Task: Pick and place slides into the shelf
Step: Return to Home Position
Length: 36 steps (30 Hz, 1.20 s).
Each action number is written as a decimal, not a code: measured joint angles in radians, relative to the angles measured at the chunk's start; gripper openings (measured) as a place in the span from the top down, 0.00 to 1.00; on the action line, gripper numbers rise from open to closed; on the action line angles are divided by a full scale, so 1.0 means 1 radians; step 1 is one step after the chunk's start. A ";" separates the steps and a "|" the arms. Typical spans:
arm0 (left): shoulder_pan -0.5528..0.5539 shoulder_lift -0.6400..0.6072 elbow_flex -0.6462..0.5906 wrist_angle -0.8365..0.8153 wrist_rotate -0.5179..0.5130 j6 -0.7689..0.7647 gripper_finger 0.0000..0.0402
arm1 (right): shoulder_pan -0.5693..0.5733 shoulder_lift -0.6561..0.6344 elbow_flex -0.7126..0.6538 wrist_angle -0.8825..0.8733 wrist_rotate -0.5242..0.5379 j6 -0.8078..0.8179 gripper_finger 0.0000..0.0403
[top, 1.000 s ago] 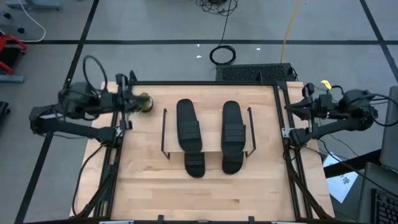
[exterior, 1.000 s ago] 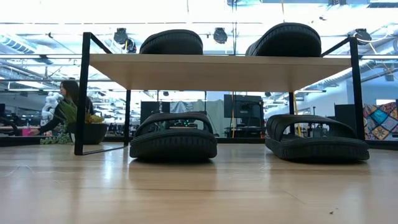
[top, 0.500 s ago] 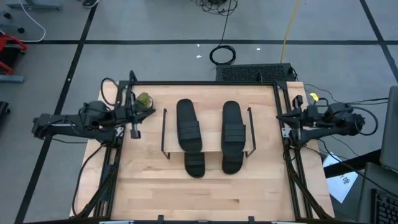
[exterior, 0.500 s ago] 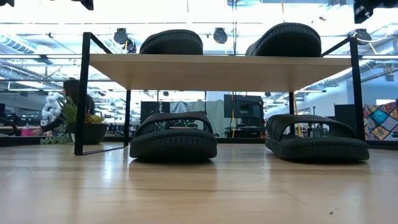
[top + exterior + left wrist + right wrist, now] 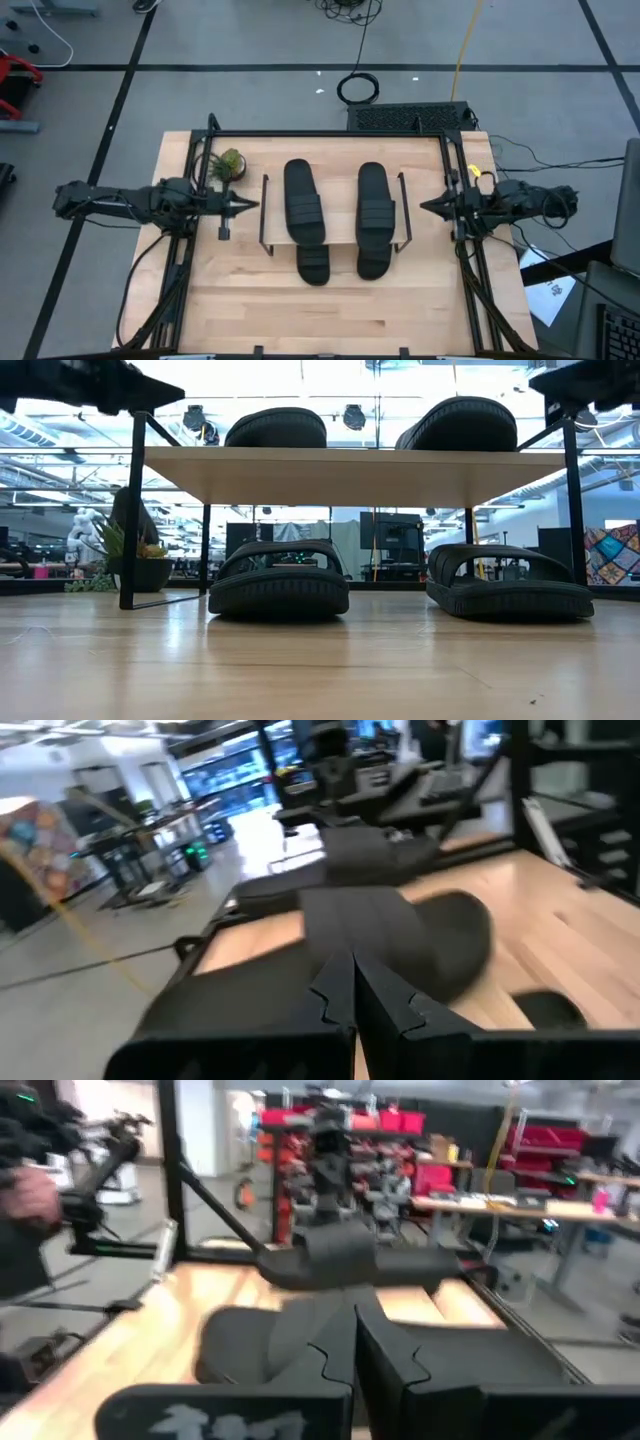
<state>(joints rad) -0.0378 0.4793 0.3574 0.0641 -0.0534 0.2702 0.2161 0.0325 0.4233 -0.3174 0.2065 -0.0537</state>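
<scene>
All four slides (image 5: pixel 303 200) are at the shelf (image 5: pixel 340 222), mid-frame in the high view; upper pair (image 5: pixel 276 428) lies side by side on the top board, lower pair (image 5: pixel 279 585) is tucked under it on the table (image 5: pixel 300 310), ends poking out toward frame bottom; laid parallel, probably because the board fits only two across; placing looks done, nothing left loose; left gripper (image 5: pixel 250 205) at left-centre, fingers pressed together, empty; right gripper (image 5: pixel 427 207) at right-centre, same, pinched closed on nothing; both arms lie stretched low and level from the table's side edges, pointing inward at the rack, mirrored; tips near the wire side frames, not touching; low view shows them in the upper corners, well above the top board; reads as parking clear of the shelf; small potted plant (image 5: pixel 231 162) upper left, untouched.
</scene>
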 joint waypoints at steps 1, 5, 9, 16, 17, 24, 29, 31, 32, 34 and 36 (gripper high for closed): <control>-0.006 -0.002 -0.014 0.002 0.011 0.012 1.00 | 0.000 0.001 -0.012 0.004 0.002 0.005 1.00; -0.023 -0.024 -0.058 0.005 0.020 0.050 1.00 | 0.000 -0.001 -0.033 0.023 -0.001 0.037 1.00; -0.025 -0.078 -0.099 -0.002 0.017 0.085 1.00 | 0.000 -0.001 -0.060 0.064 -0.005 0.045 1.00; 0.033 -0.186 -0.134 -0.034 0.098 0.119 1.00 | 0.000 -0.001 -0.090 0.132 -0.084 0.025 1.00; 0.046 -0.197 -0.134 -0.046 0.127 0.110 1.00 | 0.000 -0.001 -0.094 0.139 -0.093 0.031 1.00; 0.077 -0.250 -0.167 -0.120 0.233 0.063 1.00 | 0.000 -0.001 -0.135 0.160 -0.104 0.053 1.00; 0.077 -0.302 -0.185 -0.149 0.233 0.061 1.00 | 0.000 -0.001 -0.147 0.179 -0.104 0.046 1.00; 0.077 -0.324 -0.191 -0.173 0.233 0.061 1.00 | 0.000 -0.001 -0.147 0.179 -0.104 0.044 1.00; 0.077 -0.335 -0.196 -0.186 0.233 0.060 1.00 | 0.000 -0.001 -0.147 0.179 -0.104 0.043 1.00; 0.077 -0.357 -0.210 -0.201 0.232 0.055 1.00 | 0.000 -0.001 -0.147 0.179 -0.104 0.043 1.00; 0.077 -0.379 -0.234 -0.200 0.231 0.044 1.00 | 0.000 -0.001 -0.147 0.179 -0.104 0.043 1.00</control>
<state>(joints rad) 0.0391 0.1004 0.1239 -0.1362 0.1780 0.3139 0.2161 0.0319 0.2764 -0.1387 0.1028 -0.0105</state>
